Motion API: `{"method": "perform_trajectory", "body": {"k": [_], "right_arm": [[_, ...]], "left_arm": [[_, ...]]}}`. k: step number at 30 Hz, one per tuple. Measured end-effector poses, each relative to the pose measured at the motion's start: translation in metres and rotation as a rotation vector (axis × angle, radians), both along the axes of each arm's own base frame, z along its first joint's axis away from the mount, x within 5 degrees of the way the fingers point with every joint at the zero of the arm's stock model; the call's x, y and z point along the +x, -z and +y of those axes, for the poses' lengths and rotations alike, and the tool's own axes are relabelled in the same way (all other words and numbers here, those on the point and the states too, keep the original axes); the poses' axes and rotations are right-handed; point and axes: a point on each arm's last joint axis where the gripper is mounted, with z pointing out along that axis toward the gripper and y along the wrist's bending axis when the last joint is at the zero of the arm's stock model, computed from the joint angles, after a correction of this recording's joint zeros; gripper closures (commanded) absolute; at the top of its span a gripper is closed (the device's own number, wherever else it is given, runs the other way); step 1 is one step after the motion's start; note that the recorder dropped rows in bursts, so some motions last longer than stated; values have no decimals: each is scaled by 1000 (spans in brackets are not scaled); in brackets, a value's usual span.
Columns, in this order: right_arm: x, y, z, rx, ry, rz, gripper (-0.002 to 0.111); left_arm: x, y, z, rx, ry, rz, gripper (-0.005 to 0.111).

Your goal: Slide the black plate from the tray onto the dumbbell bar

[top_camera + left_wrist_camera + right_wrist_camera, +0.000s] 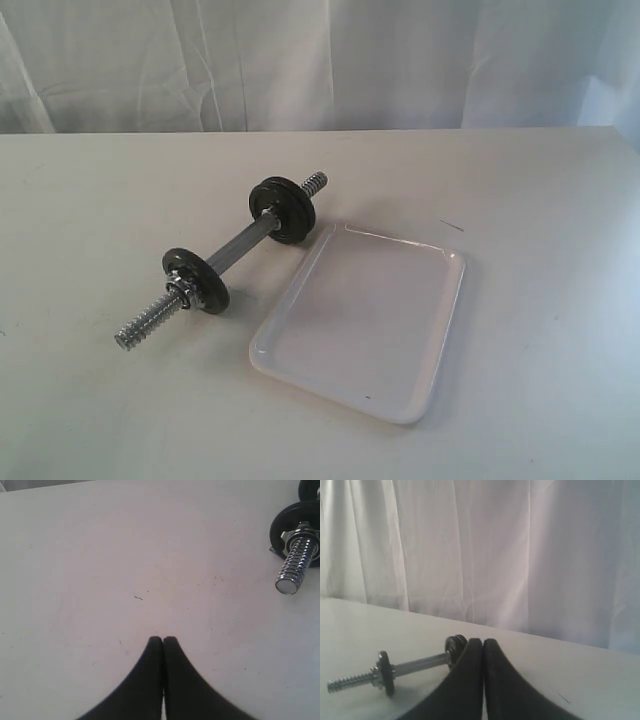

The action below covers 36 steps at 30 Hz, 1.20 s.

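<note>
Left pincer is clenched, its two dark tips pressed together with nothing between them. It hangs above the bare bench and points down at it on a slant. One threaded end of the dumbbell bar lies off to one side of it and well clear, with a chrome nut and a smaller disc behind the thread.

We find the right pincer clenched on nothing too. That arm holds it close to level, so it looks across the bench toward the white curtain, with the dumbbell bar lying ahead of it and apart.

From the exterior view we see the dumbbell bar lying on the bench at a diagonal. The black plate is threaded on its far end, upright, with the threaded tip poking out beyond it. It looks doubled there, and we cannot tell whether a second disc sits against it. The smaller disc stands on the near end. The tray lies just beside the bar on its right. Its far left corner is near the black plate, though we cannot tell whether they touch.
</note>
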Motion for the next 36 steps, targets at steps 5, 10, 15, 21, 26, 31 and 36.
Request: {"method": "perform_trajectory", "body": {"k": [5,10,15,21,26,31,36], "right_arm": [[7,18,-4,-52,95,44,108],[16,38,-14,50,230,58,108],[17,40,-15,42,246,41,108],[17,54,-15,-104,246,143,108],[15,70,-16,-173,259,305,108],[15,72,-16,-149,270,334,108],[15,72,-17,-98,280,353,108]], "left_arm": [[0,0,0,0,0,0,107],[0,0,0,0,0,0,107],[0,0,0,0,0,0,107],[0,0,0,0,0,0,107],[0,0,0,0,0,0,107],[0,0,0,0,0,0,107],[0,0,0,0,0,0,107]]}}
